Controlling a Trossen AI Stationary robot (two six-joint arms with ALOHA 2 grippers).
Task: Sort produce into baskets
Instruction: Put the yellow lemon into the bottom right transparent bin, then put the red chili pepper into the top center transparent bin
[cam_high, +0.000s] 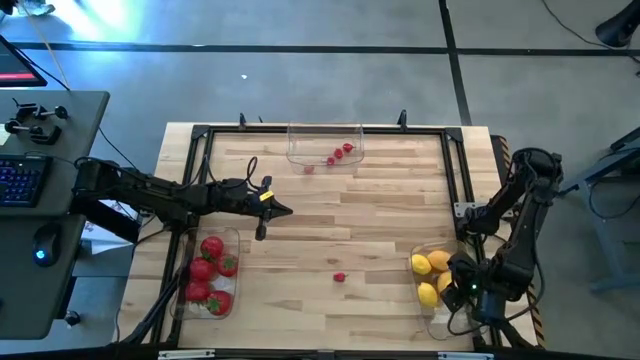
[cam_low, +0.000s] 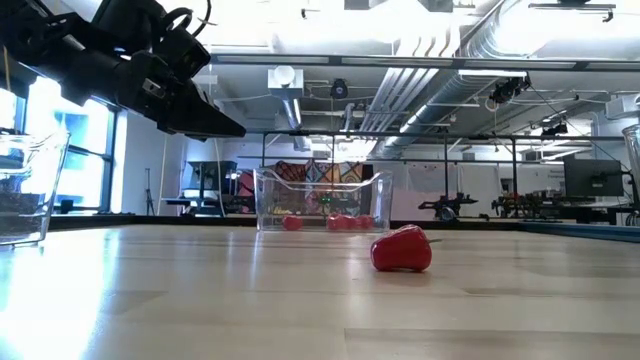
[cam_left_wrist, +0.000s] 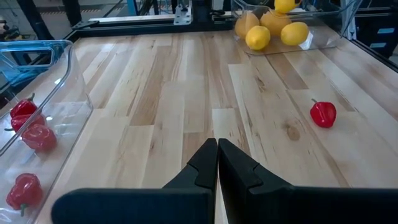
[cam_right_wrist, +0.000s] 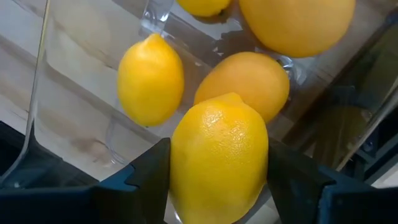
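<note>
The tabletop (cam_high: 330, 230) is made of light wooden planks, and a black metal frame (cam_high: 455, 170) runs along its edges. To the left of it stands a grey desk (cam_high: 60, 200); on this desk lie a keyboard (cam_high: 20, 182) with blue light and a computer mouse (cam_high: 42, 245). The floor (cam_high: 300, 90) around is grey. In the low view, the room behind shows a ceiling with white pipes (cam_low: 480, 40) and several workstations.

Bright, even light from ceiling fixtures (cam_low: 430, 15), blown out white in the low view. Pale glare across the desk (cam_low: 200, 290) there. Soft, faint shadows only. Nearest lemon (cam_right_wrist: 219, 158) sharp at close range; end effector fingers (cam_right_wrist: 146, 177) and surroundings blurred.
</note>
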